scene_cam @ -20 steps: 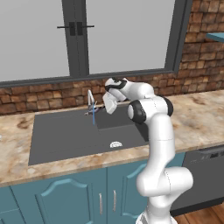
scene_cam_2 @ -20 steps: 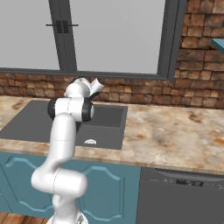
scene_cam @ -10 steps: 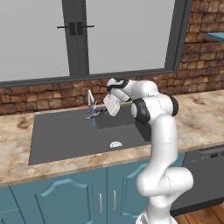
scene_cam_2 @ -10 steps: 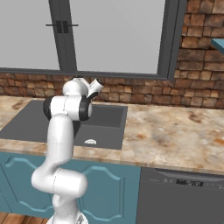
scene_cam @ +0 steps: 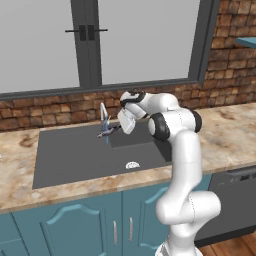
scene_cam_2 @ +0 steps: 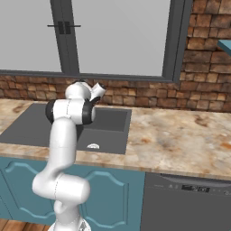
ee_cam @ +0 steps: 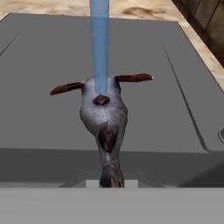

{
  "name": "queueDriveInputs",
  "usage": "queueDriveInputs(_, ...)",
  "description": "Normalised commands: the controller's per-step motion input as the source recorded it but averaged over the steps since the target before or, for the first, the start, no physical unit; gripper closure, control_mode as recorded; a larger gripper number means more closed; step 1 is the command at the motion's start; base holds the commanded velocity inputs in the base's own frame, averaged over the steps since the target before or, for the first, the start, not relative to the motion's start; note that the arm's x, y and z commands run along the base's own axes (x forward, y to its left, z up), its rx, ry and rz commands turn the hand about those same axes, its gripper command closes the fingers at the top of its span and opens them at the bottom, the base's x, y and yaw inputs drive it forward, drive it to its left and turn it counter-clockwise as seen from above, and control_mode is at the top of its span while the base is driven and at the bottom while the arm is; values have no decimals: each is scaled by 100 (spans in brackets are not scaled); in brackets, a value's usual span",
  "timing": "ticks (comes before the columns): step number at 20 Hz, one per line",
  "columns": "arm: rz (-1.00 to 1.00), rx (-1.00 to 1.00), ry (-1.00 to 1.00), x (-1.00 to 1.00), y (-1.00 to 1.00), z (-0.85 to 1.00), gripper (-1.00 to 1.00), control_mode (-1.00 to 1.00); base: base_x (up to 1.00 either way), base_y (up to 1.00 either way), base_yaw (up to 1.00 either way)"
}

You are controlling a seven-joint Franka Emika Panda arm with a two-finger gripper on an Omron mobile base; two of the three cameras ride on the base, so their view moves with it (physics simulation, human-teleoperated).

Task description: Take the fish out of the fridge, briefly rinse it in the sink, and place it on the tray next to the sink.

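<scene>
Fish [ee_cam: 104, 118] clenched in claw [scene_cam: 111, 131], jutting forward from it under water stream [ee_cam: 99, 41], over sink [scene_cam: 75, 155]

Both base views look forward and down from behind the arm, left and right, sharing the sink [scene_cam: 80, 155] [scene_cam_2: 103, 128]. The hand view looks close along the gripper at the basin.

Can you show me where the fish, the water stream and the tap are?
fish [ee_cam: 104, 114]: hand view, its grey body.
water stream [ee_cam: 99, 39]: hand view, middle of the blue column.
tap [scene_cam: 103, 113]: left base view, its silver spout.
</scene>
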Motion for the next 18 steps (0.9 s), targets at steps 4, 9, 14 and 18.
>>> queueDriveInputs(4, 2, 1, 0, -71, 1, 5, 100, -100, 0, 0, 0)
queueDriveInputs(9, 0, 2, 0, -100, 0, 41, 100, -100, 0, 0, 0)
queueDriveInputs(14, -9, 1, 3, -100, -2, 74, 100, -100, 0, 0, 0)
queueDriveInputs(18, -22, 1, 0, -100, -29, 80, 100, -100, 0, 0, 0)
